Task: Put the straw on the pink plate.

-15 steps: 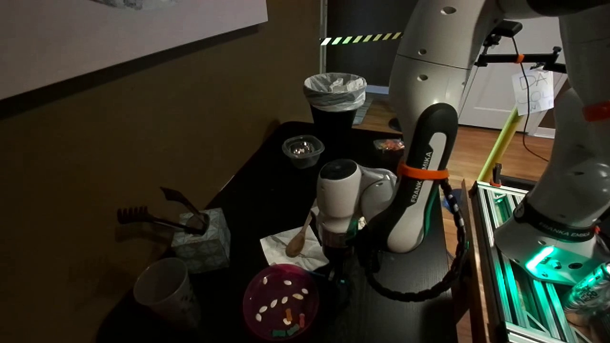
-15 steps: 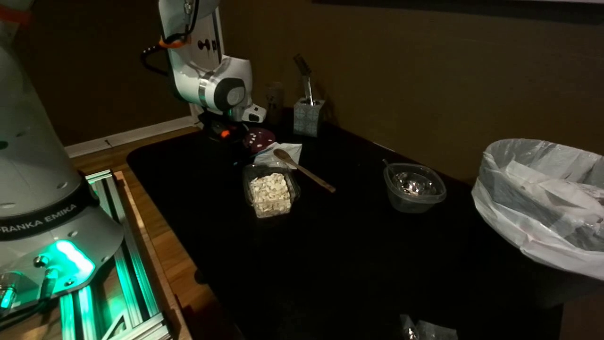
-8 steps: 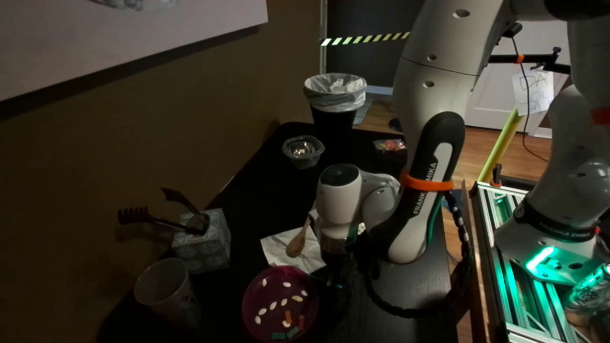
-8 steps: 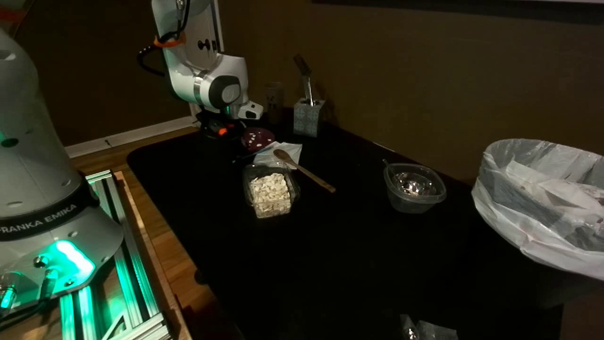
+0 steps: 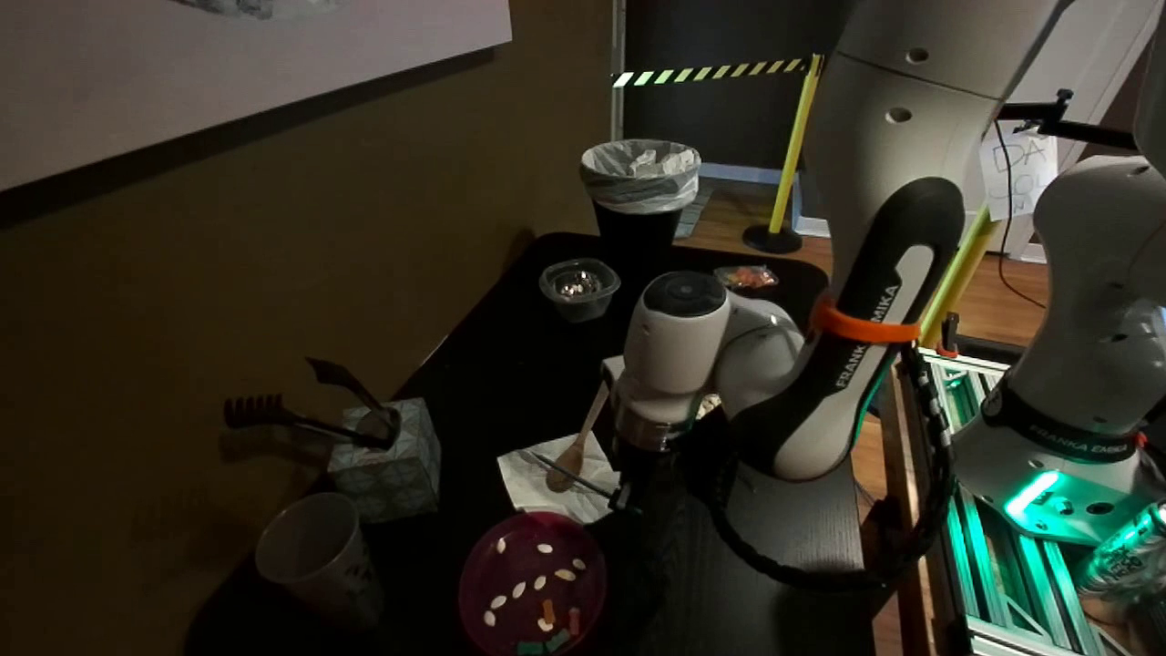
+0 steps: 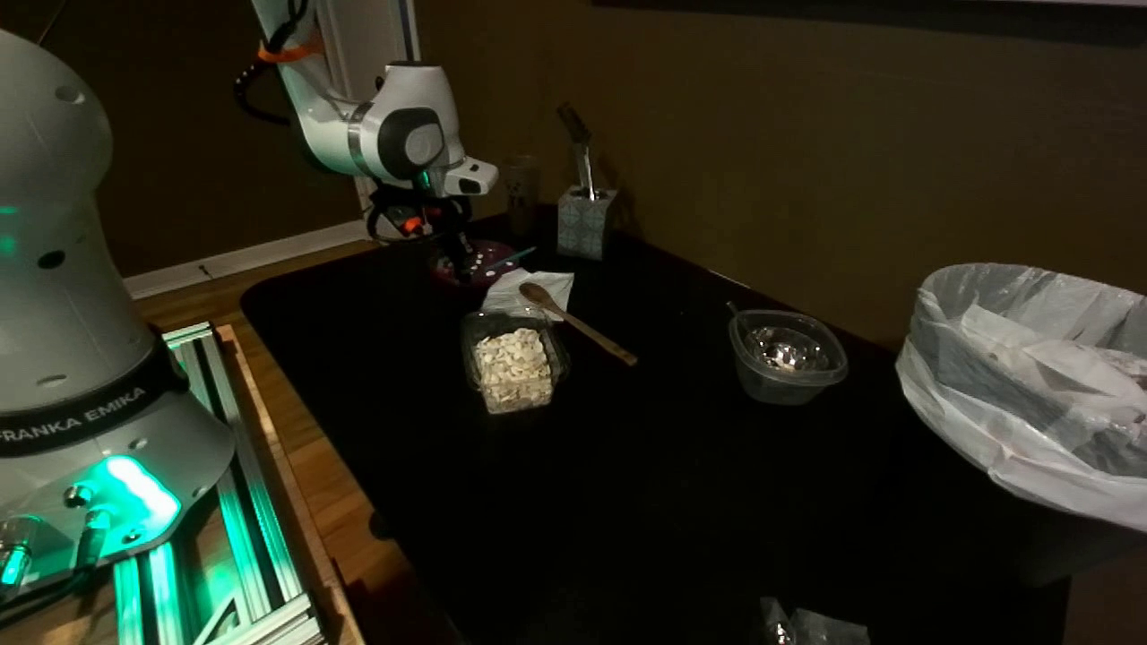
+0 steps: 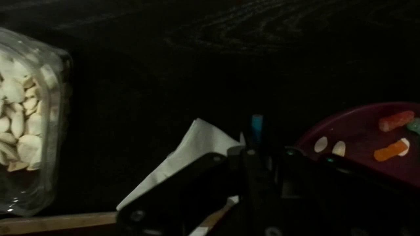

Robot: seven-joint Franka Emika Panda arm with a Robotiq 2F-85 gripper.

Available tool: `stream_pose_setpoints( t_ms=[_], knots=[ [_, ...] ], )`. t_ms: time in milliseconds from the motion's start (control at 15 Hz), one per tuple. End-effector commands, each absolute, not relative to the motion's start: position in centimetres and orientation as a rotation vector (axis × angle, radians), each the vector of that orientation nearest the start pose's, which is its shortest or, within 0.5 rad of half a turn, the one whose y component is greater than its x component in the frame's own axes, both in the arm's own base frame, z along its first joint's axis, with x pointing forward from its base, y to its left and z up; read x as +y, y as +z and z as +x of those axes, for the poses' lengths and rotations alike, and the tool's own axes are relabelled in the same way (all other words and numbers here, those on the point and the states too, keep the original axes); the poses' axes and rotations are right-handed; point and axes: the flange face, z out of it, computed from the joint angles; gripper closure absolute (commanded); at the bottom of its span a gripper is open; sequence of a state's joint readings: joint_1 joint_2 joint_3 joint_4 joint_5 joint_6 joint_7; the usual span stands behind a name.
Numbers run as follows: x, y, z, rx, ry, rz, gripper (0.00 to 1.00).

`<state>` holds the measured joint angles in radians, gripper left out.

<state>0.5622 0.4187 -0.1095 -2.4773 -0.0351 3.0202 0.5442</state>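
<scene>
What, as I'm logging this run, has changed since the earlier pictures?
The end effector rose, lifting the gripped straw from near the pink plate; when it took hold is unclear. The plate slid slightly away from the napkin. Napkin and wooden spoon stayed put.

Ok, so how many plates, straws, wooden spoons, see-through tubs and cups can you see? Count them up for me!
Pink plate: 1
Blue straw: 1
Wooden spoon: 1
See-through tubs: 2
Cup: 1
Total: 6
</scene>
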Motion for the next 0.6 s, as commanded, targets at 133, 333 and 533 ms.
stream_pose_setpoints(
  t_ms=[133, 333, 533],
  knots=[
    [22.4, 16.1, 40.7, -0.007, -0.080, -3.139, 0.98],
    [25.9, 16.0, 40.5, -0.142, 0.077, -3.143, 0.98],
    [29.6, 16.3, 41.7, -0.247, 0.147, -3.148, 0.98]
  ],
)
